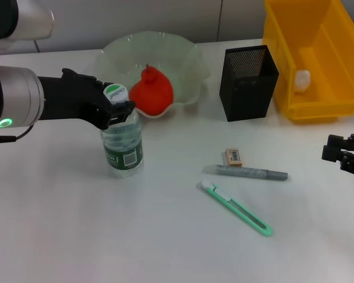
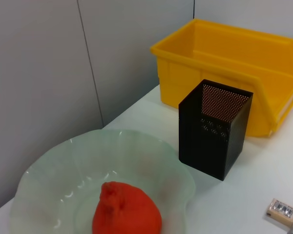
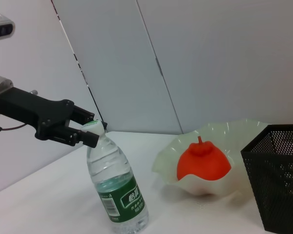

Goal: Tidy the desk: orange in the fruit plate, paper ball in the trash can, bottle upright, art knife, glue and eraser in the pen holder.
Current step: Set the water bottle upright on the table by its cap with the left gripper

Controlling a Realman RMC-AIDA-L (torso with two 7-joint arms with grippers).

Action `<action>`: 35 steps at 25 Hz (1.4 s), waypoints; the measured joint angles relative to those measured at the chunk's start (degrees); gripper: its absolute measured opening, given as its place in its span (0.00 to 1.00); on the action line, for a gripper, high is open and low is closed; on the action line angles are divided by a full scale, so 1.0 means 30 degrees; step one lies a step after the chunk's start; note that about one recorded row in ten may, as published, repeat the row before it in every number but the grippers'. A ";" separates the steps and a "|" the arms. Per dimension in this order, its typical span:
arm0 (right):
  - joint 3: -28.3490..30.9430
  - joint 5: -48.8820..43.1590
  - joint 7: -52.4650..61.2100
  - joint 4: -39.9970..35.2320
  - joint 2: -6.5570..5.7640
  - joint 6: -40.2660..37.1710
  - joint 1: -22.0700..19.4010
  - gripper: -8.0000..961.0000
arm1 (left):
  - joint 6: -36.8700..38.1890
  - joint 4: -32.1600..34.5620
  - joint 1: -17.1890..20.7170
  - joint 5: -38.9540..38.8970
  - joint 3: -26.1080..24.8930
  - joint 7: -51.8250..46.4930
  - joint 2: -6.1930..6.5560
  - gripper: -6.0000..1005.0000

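Nearest the head camera lies the green art knife (image 1: 236, 208), at about 5 o'clock from the table's middle, running diagonally with its tip toward 10 o'clock. Just beyond it, toward 12 o'clock, the grey glue stick (image 1: 248, 172) lies crosswise, and the small eraser (image 1: 234, 157) sits just past that, close beside it but apart. At 9 o'clock from these 3 items the water bottle (image 1: 122, 141) stands upright on the white table (image 1: 59, 236), its white cap uppermost. The left gripper (image 1: 117, 106) reaches in from 9 o'clock with its fingers pressed against the bottle's cap and neck, pinching it on both sides, as the right wrist view shows. At 12 o'clock from the bottle the pale green fruit plate (image 1: 192, 65) holds the orange (image 1: 151, 91) inside it. The black mesh pen holder (image 1: 248, 82) stands upright at 3 o'clock from the plate, and the yellow trash can (image 1: 330, 100) sits just beside it at 3 o'clock, with the white paper ball (image 1: 301, 80) inside. The right gripper (image 1: 342, 154) hangs low at the table's 3 o'clock edge, well apart from everything; whether its fingers are spread I cannot tell.
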 joint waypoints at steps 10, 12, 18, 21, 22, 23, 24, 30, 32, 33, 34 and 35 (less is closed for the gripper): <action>0.0001 0.0000 0.0049 0.0049 -0.0059 0.0001 0.0178 0.29 | 0.0370 -0.0008 0.0160 -0.0013 -0.0007 0.0609 0.0043 0.45; 0.0000 0.0000 0.0050 0.0059 -0.0059 0.0001 0.0210 0.29 | 0.0392 -0.0024 0.0164 -0.0023 -0.0002 0.0618 0.0044 0.45; 0.0001 0.0000 0.0052 0.0063 -0.0058 0.0000 0.0251 0.29 | 0.0397 -0.0073 0.0176 -0.0066 -0.0039 0.0627 0.0032 0.46; 0.0001 0.0000 0.0051 0.0062 -0.0058 0.0000 0.0251 0.29 | 0.0391 -0.0122 0.0146 -0.0066 -0.0142 0.0630 0.0026 0.46; 0.0001 0.0000 0.0052 0.0062 -0.0057 0.0001 0.0250 0.29 | 0.0422 -0.0153 0.0103 -0.0062 -0.0277 0.0630 0.0007 0.46; 0.0001 0.0000 0.0052 0.0062 -0.0057 0.0001 0.0250 0.29 | 0.0422 -0.0153 0.0103 -0.0062 -0.0277 0.0630 0.0007 0.46; 0.0001 0.0000 0.0050 0.0062 -0.0058 0.0000 0.0248 0.29 | 0.0459 -0.0156 0.0077 -0.0061 -0.0330 0.0627 -0.0002 0.46; 0.0001 0.0000 0.0052 0.0061 -0.0057 0.0000 0.0206 0.29 | 0.0351 -0.0132 0.0129 -0.0051 -0.0517 0.0371 -0.0033 0.46; 0.0003 0.0000 0.0051 0.0061 -0.0057 -0.0002 0.0166 0.29 | 0.0358 -0.0072 0.0195 -0.0316 -0.0525 0.0417 -0.0003 0.47; 0.0003 0.0000 0.0051 0.0061 -0.0057 -0.0002 0.0166 0.29 | 0.0358 -0.0072 0.0195 -0.0316 -0.0525 0.0417 -0.0003 0.47; 0.0011 0.0000 0.0051 0.0061 -0.0057 -0.0004 0.0157 0.29 | 0.0358 -0.0072 0.0195 -0.0316 -0.0525 0.0417 -0.0003 0.47; 0.0016 0.0000 0.0052 0.0060 -0.0057 -0.0010 0.0155 0.29 | 0.0385 -0.0082 0.0190 -0.0575 -0.0592 0.0550 0.0019 0.47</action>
